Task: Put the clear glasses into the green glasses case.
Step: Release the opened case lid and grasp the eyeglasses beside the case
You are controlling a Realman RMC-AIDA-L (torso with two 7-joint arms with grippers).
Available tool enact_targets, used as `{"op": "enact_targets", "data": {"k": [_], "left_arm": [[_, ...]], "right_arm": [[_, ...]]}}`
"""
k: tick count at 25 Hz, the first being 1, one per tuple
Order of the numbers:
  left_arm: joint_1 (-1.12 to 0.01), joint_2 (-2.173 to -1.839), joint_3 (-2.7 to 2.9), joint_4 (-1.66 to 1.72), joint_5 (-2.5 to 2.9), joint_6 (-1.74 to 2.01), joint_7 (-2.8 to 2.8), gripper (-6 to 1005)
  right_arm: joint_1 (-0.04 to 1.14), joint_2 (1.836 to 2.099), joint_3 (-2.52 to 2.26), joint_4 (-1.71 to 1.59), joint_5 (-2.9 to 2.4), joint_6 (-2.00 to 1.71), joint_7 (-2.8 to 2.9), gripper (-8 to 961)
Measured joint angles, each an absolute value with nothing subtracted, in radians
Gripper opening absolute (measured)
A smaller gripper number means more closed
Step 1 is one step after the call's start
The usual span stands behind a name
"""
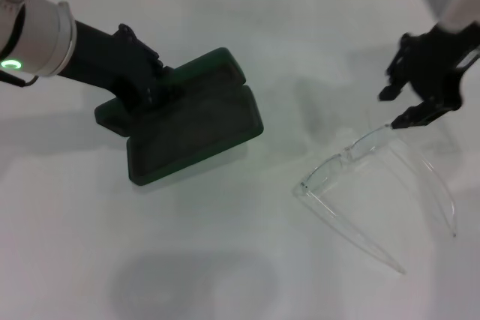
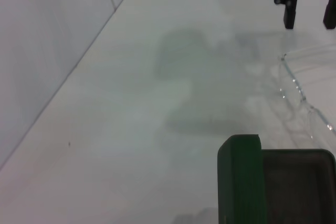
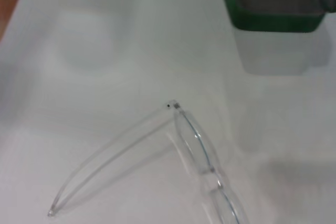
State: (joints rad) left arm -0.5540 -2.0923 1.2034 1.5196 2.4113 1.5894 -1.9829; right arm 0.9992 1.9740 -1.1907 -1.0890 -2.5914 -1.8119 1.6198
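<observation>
The green glasses case (image 1: 191, 121) is open, its dark inside facing up. My left gripper (image 1: 150, 88) is shut on its left end and holds it above the table, and its shadow falls on the table nearer to me. The left wrist view shows the case's green rim (image 2: 239, 177). The clear glasses (image 1: 352, 154) lie on the white table at the right, temple arms spread toward me. My right gripper (image 1: 395, 109) is open, just above the far right end of the frame. The right wrist view shows the glasses (image 3: 197, 137) and one edge of the case (image 3: 273, 19).
The white table (image 1: 247, 260) has a seam along its far edge. In the left wrist view, the right gripper's fingers (image 2: 287, 9) hang over the glasses (image 2: 296, 85). Nothing else lies on the table.
</observation>
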Motion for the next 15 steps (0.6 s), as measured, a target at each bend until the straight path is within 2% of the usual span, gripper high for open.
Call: {"op": "enact_targets", "data": {"k": [5,15], "left_arm": [[-0.531,-2.092,1.204,1.520,2.411,1.587,-1.985,206],[-0.524,-2.092,1.212,1.523,2.408,1.587,-1.994,206]], "right_arm": [[1.005,2.012,-1.266,-1.060,-2.613,-1.738,1.566,410],[1.000,2.027,-1.401,-0.971,-2.579,-1.643,1.553,389]]}}
